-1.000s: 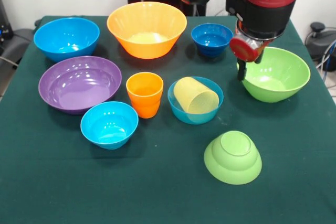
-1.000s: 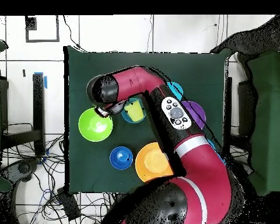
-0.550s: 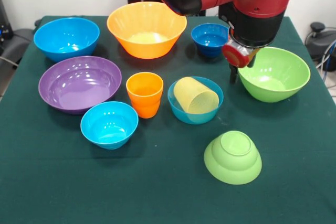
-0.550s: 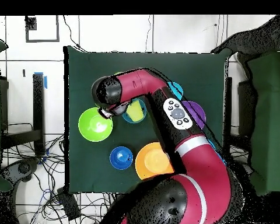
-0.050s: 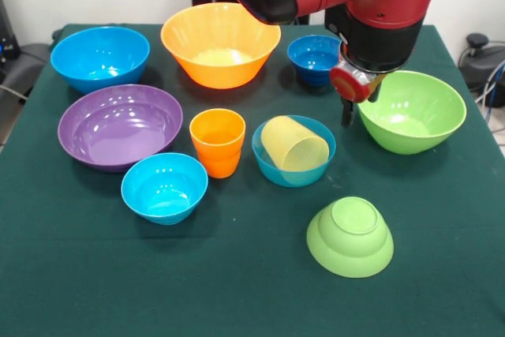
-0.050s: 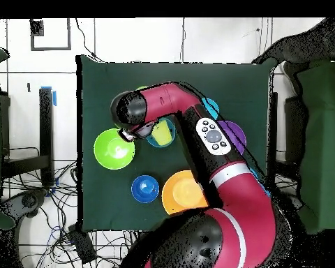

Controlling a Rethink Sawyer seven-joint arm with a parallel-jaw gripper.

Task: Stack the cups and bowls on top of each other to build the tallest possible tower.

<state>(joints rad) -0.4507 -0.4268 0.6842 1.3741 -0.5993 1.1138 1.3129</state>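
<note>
**Fingers open beside the large green bowl**

Fingers [image 5: 347, 110] mostly hidden under the red wrist, but open. Gripper [image 5: 348, 116] hanging just beside the large lime green bowl [image 5: 413, 110]. Pale yellow cup [image 5: 294, 144] tipped on its side inside a light blue bowl [image 5: 272, 165], mouth toward the camera, apparently slightly right. Orange cup [image 5: 217, 141] upright alongside.

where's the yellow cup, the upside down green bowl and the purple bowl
yellow cup [image 5: 293, 144], front view, on its ribbed side wall
upside-down green bowl [image 5: 349, 237], front view, on its outer wall
purple bowl [image 5: 118, 125], front view, on its inner floor
</note>
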